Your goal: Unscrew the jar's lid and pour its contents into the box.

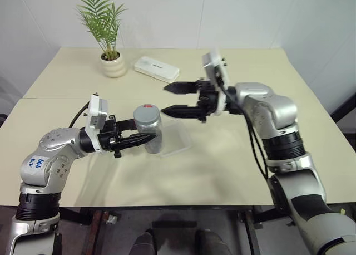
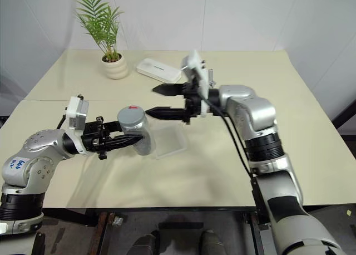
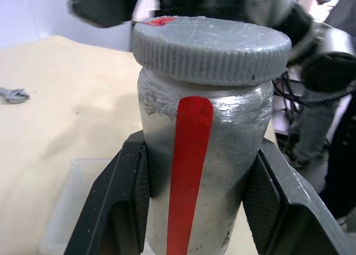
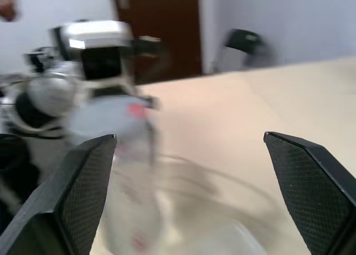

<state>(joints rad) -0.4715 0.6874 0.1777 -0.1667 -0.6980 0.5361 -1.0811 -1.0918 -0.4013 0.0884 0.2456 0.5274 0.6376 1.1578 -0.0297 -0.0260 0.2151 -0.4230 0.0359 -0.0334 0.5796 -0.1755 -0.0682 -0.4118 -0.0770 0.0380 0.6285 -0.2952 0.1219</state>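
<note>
Holding the jar (image 1: 148,128) upright in my left gripper (image 1: 146,138).
Lid (image 3: 211,48) on; my right gripper (image 1: 169,99) spread wide above the box (image 1: 177,137).

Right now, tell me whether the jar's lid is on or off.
On. The lid sits on the jar, which the left tool holds upright.

Bright even light; right-wrist motion blur

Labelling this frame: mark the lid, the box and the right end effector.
lid (image 3: 211,46), left wrist view, flat top.
box (image 1: 179,138), left eye view, clear floor right of the jar.
right end effector (image 1: 171,98), left eye view, midway between its open fingertips.
</note>
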